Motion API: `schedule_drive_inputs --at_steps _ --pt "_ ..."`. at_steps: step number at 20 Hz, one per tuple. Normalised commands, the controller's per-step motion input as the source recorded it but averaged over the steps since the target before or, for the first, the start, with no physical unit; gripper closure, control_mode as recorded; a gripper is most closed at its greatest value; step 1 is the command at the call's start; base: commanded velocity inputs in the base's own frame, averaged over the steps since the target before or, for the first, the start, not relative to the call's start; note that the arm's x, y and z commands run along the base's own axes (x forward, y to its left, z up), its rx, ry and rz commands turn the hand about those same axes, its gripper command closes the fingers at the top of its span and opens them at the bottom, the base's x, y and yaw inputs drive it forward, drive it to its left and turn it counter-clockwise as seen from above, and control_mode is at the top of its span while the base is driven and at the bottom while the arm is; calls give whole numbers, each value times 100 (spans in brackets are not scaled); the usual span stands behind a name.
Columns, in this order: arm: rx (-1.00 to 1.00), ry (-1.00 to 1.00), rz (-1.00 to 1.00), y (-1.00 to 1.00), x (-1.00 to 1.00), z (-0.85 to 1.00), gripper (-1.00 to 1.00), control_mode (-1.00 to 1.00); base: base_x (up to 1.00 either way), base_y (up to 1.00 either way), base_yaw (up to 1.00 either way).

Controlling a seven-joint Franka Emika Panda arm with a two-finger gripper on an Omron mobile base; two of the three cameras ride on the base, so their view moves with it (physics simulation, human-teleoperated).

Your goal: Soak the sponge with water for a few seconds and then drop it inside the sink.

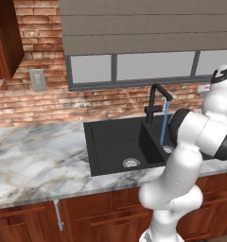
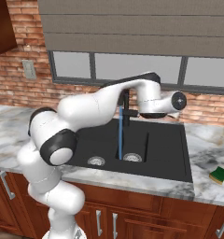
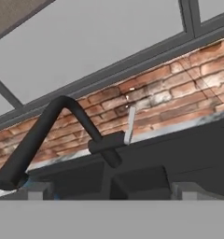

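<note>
One stream of water (image 2: 120,133) runs from the black gooseneck faucet (image 1: 155,101) into the sink's (image 2: 170,154) smaller basin, landing by its silver drain (image 2: 132,158).
Sponge (image 2: 220,174), yellow with a green face, lies on the marble counter (image 1: 35,160) at 3 o'clock of the sink, well apart from the arm. Gripper (image 3: 109,191) hangs near the faucet with jaws spread wide, holding nothing.

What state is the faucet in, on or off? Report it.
On: a water stream falls from the faucet spout into the sink.
</note>
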Motion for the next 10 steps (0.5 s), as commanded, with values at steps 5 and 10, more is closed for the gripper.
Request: schedule_drive_inputs --at_steps 5,10 --pt "-19 31 0 20 -32 8 -100 -100 0 0 0" --pt "-17 41 -1 7 -18 6 -100 -100 0 0 0"
